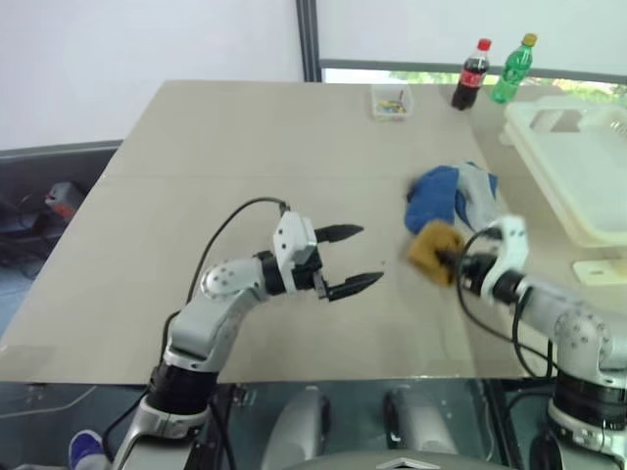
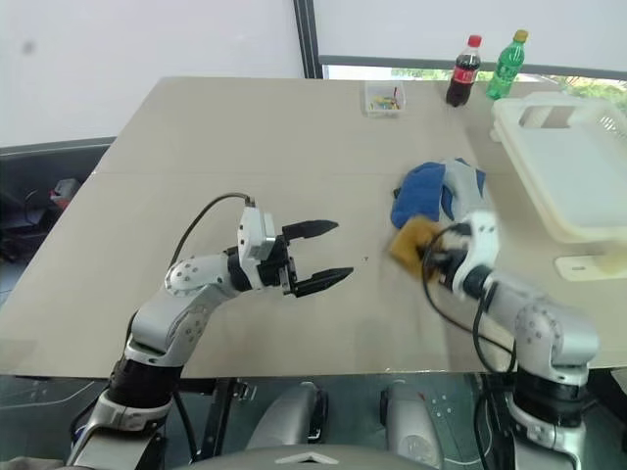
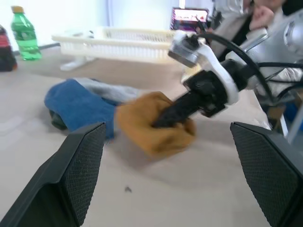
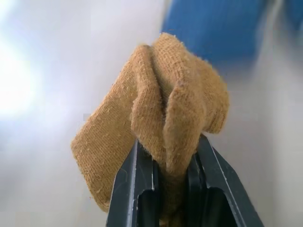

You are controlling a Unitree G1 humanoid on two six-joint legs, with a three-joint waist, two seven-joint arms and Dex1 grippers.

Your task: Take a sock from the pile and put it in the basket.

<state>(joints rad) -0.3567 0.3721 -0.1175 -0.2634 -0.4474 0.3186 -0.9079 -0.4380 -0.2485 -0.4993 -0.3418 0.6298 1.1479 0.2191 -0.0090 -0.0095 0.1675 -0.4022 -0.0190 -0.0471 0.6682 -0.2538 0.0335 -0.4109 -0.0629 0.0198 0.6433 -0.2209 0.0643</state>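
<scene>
Mustard sock (image 4: 156,127): bunched knit cloth, pinched between the right gripper (image 4: 165,165)'s two black fingers, jaws clamped on its folds; lower right of the head views, just below the pile.
Right wrist view: the cloth's weave and folds up close, one flap hanging down beside a finger; blue blur of the pile behind.
Left wrist view: side-on, the right gripper biting into the yellow sock from the side; a person seated beyond the table, at the upper right.
Sock's lie: too crumpled to give a long axis; the bunch juts out past the fingertips.
Pile (image 1: 453,196): blue and pale grey socks, right of centre, touching or just beside the held sock.
Basket (image 1: 573,162): cream plastic, right edge of frame, apart from the pile.
Left gripper (image 1: 351,258): centre of the frame, jaws wide apart, holding nothing, pointing toward the socks.
Far edge: cola bottle (image 1: 471,74), green bottle (image 1: 512,69), small clear box (image 1: 391,101).
Between sock and basket: the pile only.
</scene>
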